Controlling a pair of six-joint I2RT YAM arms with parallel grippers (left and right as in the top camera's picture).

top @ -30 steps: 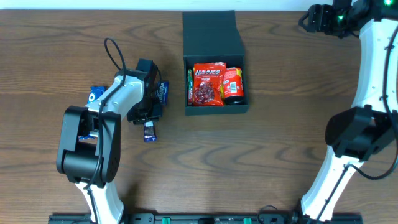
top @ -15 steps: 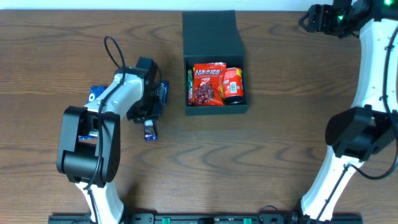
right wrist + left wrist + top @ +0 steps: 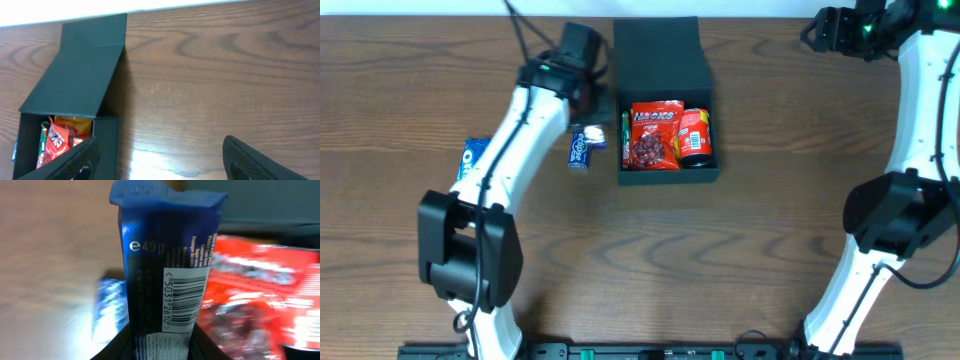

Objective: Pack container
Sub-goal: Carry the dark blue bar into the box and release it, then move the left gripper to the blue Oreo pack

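The container [image 3: 660, 60] is a matte, near-black teal square box standing at the far middle of the table [image 3: 770, 250]. Its hinged flap lid is thrown back flat toward the far edge and its mouth is open upward. Inside, side by side, lie a thin green stick [image 3: 626, 135] against the left wall, a red packet [image 3: 655, 135] with white lettering in the middle, and an orange-red snack pack [image 3: 695, 137] on the right. The left gripper [image 3: 160, 342] is clenched on a dark blue wrapper [image 3: 167, 275], held upright just beside the box's left wall. Its back reads "e 49 g" above a white barcode whose digits look like 5031 2610, though blur makes them uncertain. On the wood just left of the box lies a blue-and-white packet [image 3: 582, 150], and a second blue packet [image 3: 473, 157] lies further left, partly under the arm. The right gripper [image 3: 160, 142] hangs at the far right corner, well away from the box, its fingers spread wide with nothing between them. The surface is brown wood-grain, with a pale strip beyond its far edge.
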